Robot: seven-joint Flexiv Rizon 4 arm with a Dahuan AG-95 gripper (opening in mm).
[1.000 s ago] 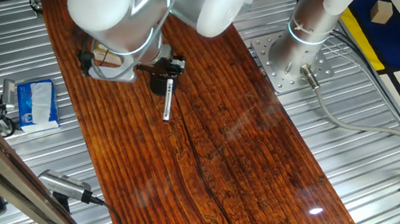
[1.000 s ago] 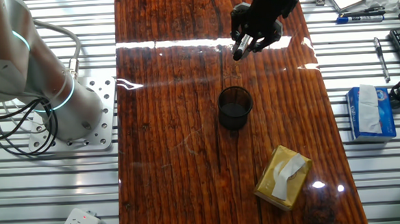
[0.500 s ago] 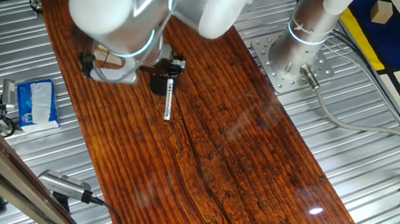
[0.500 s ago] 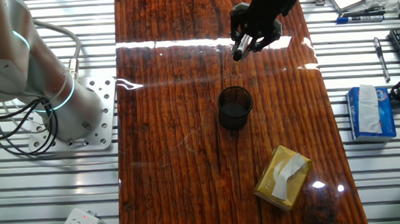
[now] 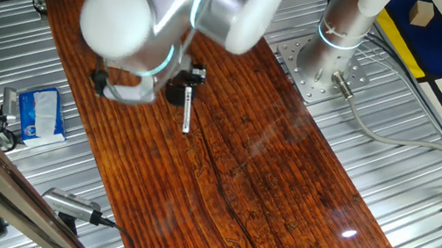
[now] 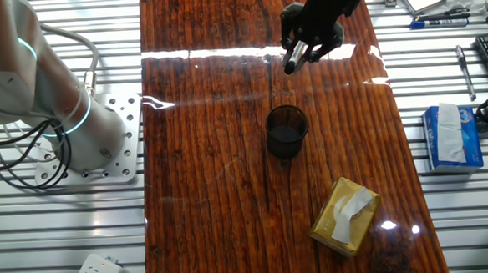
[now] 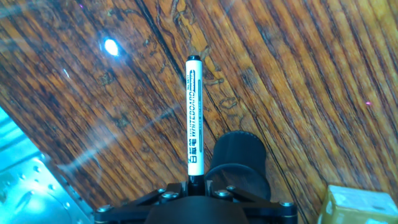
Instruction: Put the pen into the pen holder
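Note:
My gripper is shut on the black cap end of the white pen, which points away from the hand over the wooden table. In one fixed view the pen hangs tip-down from the gripper above the board. In the other fixed view the gripper holds the pen beyond the far side of the black pen holder, apart from it. The pen holder also shows in the hand view, just right of the pen's lower part.
A gold tissue pack lies near the holder. A blue tissue pack sits on the metal surface off the board. The arm's base stands beside the board. A grey tool with a cable lies on the metal slats.
The arm's upper links have shifted slightly but the hand has stayed in place; the pen stays held in the shut gripper.

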